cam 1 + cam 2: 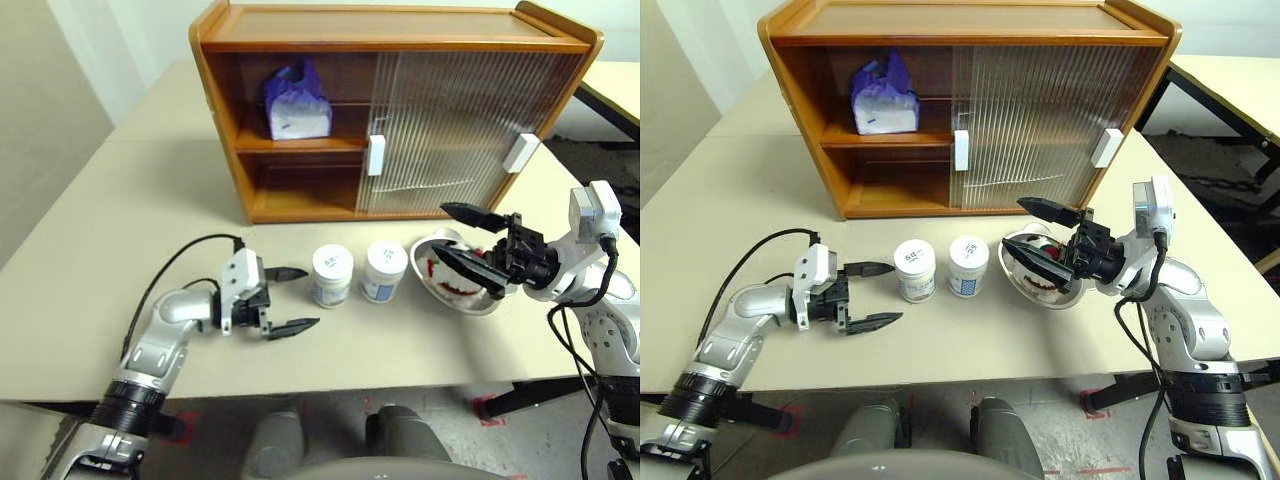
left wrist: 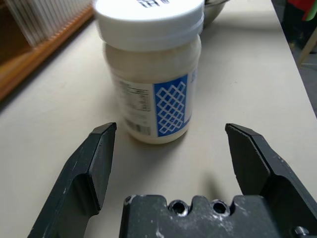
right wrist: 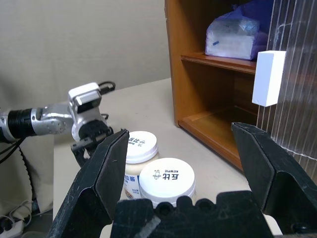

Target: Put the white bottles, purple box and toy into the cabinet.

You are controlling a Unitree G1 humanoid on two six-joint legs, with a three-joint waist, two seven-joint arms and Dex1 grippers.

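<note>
Left eye view: white bottles (image 1: 358, 272) are sitting in front of the cabinet (image 1: 300, 110).
Left gripper (image 1: 292, 299): hanging just beside the nearer bottle, fingers spread wide.

left arm: bent low, forearm reaching inward
left gripper (image 1: 291, 299): fingers spread wide, pointing sideways to the right, holding nothing
right arm: elbow out, wrist raised
right gripper (image 1: 467, 239): jaws wide apart, pointing left, nothing gripped

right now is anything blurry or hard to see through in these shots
Left wrist view: the near white bottle's lid is soft and out of focus. Left eye view: the cabinet's ribbed doors obscure what's behind. Right wrist view: the claw fingers loom dark.
</note>
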